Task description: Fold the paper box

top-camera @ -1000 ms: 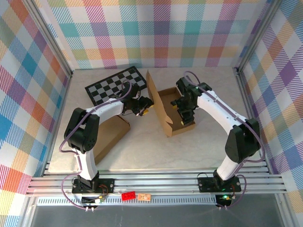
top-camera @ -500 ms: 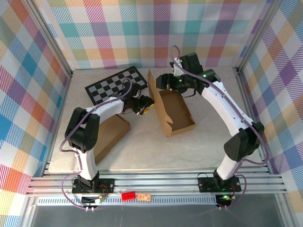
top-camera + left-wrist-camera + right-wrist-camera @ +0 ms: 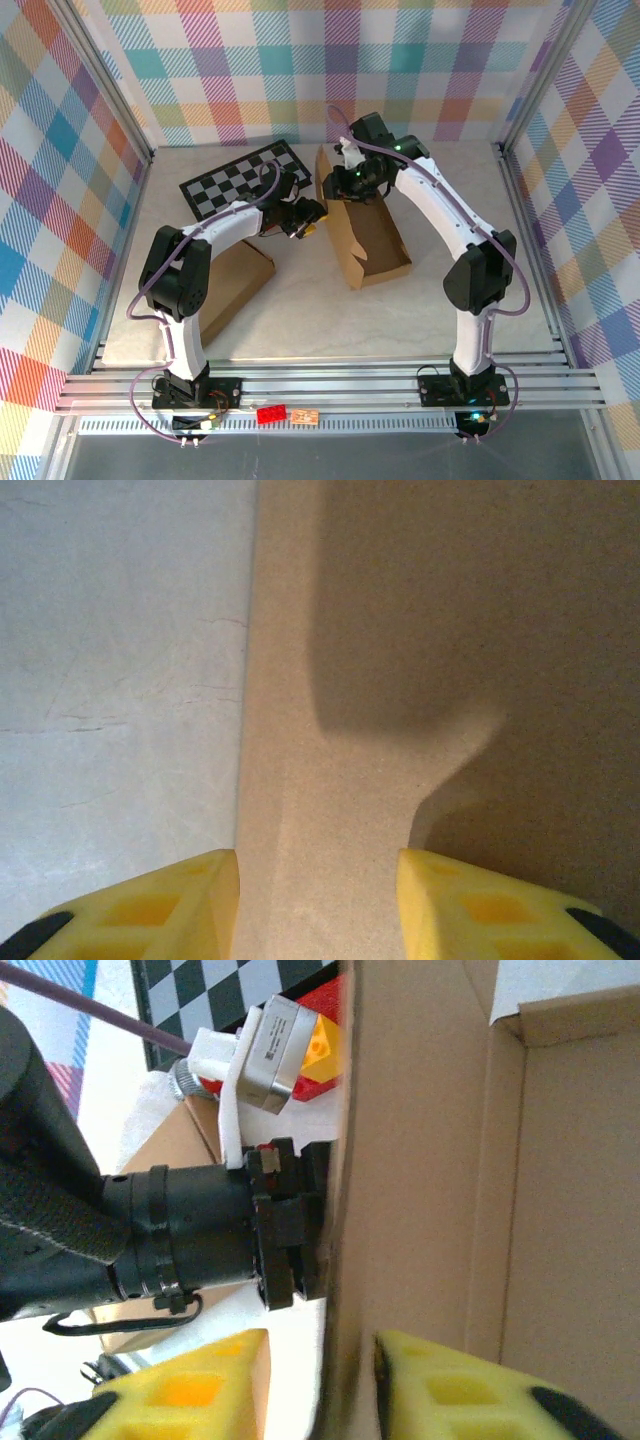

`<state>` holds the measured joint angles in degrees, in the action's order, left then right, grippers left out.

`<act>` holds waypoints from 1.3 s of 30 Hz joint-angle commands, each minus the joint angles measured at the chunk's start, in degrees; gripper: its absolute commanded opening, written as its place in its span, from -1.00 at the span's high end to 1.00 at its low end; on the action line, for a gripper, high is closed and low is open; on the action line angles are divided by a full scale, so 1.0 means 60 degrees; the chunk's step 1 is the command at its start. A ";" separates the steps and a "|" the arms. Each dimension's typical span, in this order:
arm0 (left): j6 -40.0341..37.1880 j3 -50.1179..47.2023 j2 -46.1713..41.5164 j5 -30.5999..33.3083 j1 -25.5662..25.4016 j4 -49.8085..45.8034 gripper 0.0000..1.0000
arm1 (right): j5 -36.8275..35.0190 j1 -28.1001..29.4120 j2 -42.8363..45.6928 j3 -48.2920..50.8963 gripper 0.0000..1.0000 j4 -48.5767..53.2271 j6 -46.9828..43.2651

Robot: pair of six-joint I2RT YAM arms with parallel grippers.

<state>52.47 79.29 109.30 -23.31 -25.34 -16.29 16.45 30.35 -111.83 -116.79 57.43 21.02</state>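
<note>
Checkerboard mat [image 3: 240, 180]: black and white, flat on the table, far left, set at an angle. Table [image 3: 300, 320]: pale, marbled top. Plaid walls [image 3: 330, 70] on three sides. Aluminium rails [image 3: 330, 385] along the near edge. Small red block [image 3: 270, 413] just beside a small orange-brown board [image 3: 306, 416], in front of the rails.

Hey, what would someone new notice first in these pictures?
The brown cardboard box sits mid-table with its tall left flap standing upright. The right gripper straddles that flap, and the left gripper is against its outer face. Behind them, a black-and-white checkerboard lies at the back left.
</note>
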 commanded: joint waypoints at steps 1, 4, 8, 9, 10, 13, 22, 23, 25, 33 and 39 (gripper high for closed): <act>-0.0468 0.0574 -0.0007 0.0077 0.0026 -0.0727 0.12 | -0.0758 0.0040 0.0064 -0.0245 0.70 -0.0006 0.0817; -0.0825 0.0880 -0.0298 0.0362 0.0028 -0.1298 0.10 | -0.1357 0.0047 0.0213 -0.0043 1.00 -0.0338 0.1705; -0.1287 0.1144 -0.0765 0.0677 0.0020 -0.2044 0.08 | -0.2360 0.0107 0.0547 0.0159 1.00 -0.0694 0.2711; -0.1393 0.1167 -0.0892 0.0792 0.0020 -0.2239 0.07 | -0.2584 0.0116 0.0592 0.0174 1.00 -0.0709 0.2979; -0.1519 0.1154 -0.1078 0.0918 0.0034 -0.2399 0.06 | -0.2977 0.0113 0.0681 0.0160 1.00 -0.0643 0.3352; -0.1933 0.1082 -0.1649 0.1279 0.0034 -0.2944 0.04 | -0.4178 0.0113 0.0873 0.0164 1.00 -0.0276 0.4750; -0.3591 0.0409 -0.3465 0.1641 0.0046 -0.4617 -0.02 | -0.6485 0.0144 0.0311 -0.1080 1.00 0.2221 0.9290; -0.3829 0.0316 -0.3648 0.1549 0.0042 -0.4765 -0.02 | -0.6695 0.0157 0.0094 -0.1486 1.00 0.2841 0.9859; -0.4307 0.0197 -0.3913 0.1343 0.0000 -0.5047 -0.05 | -0.7009 0.0157 -0.0306 -0.2192 1.00 0.3922 1.0878; -0.6982 -0.0012 -0.4582 0.1080 -0.0522 -0.5454 -0.14 | -0.7593 0.0259 -0.0959 -0.3357 1.00 0.6041 1.3335; -0.8173 0.0188 -0.4426 0.1380 -0.0862 -0.4924 -0.26 | -0.7607 0.0345 -0.1151 -0.3465 1.00 0.6602 1.4098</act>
<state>10.20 79.64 82.98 -15.35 -29.71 -46.48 -27.97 31.88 -118.08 -135.70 90.26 100.03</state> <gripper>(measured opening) 0.626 0.065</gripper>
